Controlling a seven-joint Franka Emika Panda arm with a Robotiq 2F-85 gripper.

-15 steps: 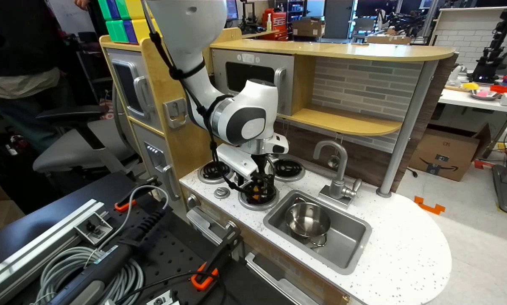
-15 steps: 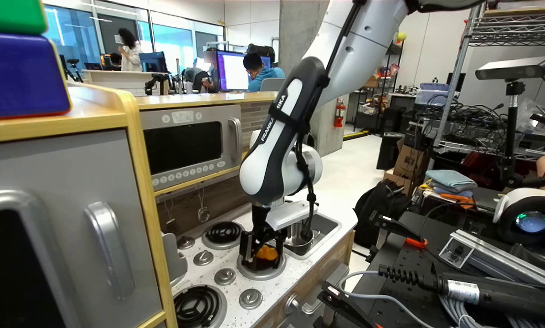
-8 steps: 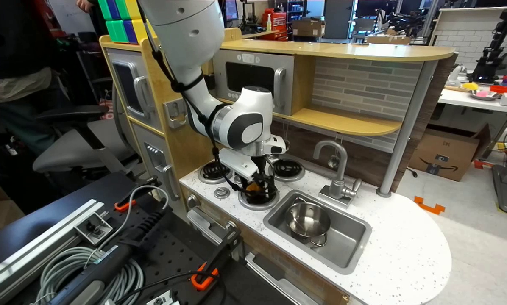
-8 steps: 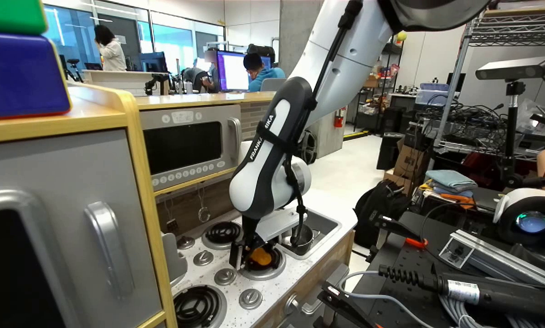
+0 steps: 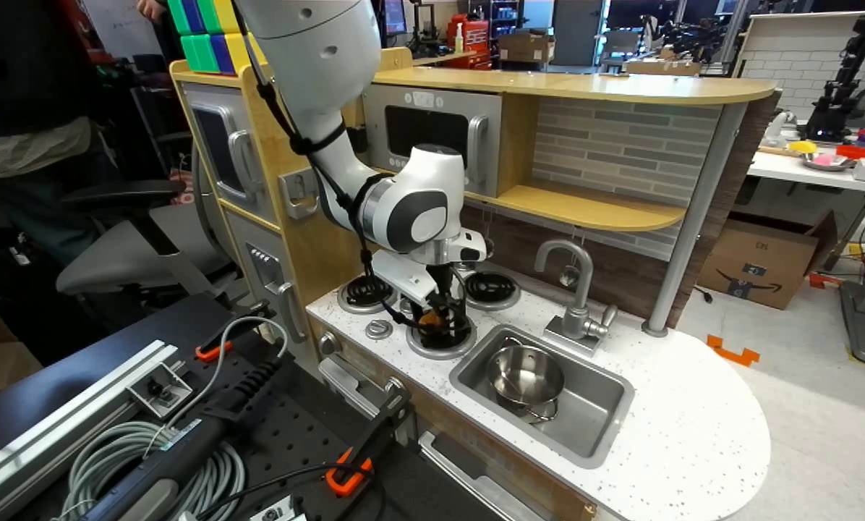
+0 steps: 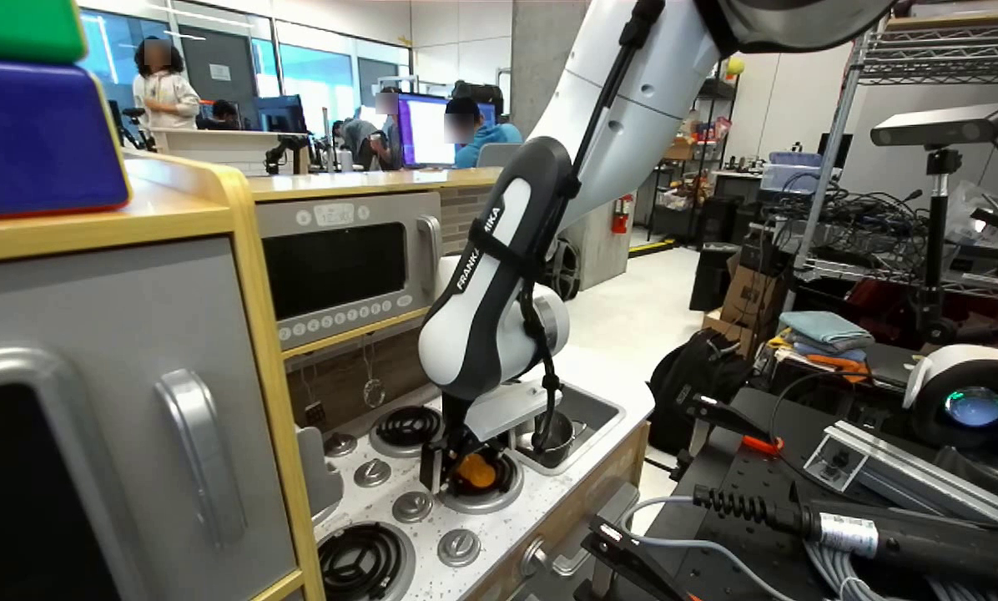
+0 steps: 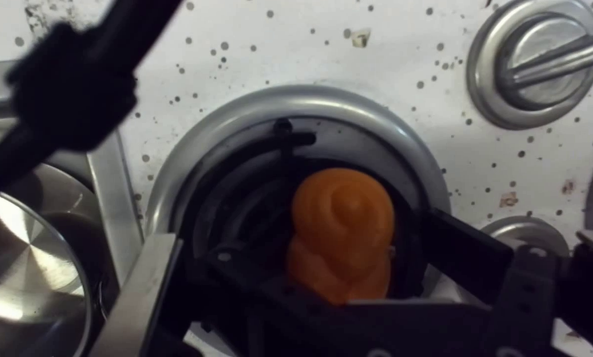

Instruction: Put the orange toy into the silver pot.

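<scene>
Claw (image 7: pixel 376 243) wide, fingers (image 7: pixel 140 292) well apart, orange toy (image 7: pixel 343 213) showing between them in wrist view. Toy over a burner (image 7: pixel 301 101) beside the sink (image 5: pixel 588 416); its underside hidden. Silver pot (image 5: pixel 525 376) down in the sink, at the burner end.

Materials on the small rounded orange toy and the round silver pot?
Rounded orange toy: likely molded plastic or rubber, satin finish; smooth bulges, soft shading, can't tell which.
Round silver pot: polished metal, perhaps stainless steel; bright glints fan across its inside in the wrist view.
</scene>
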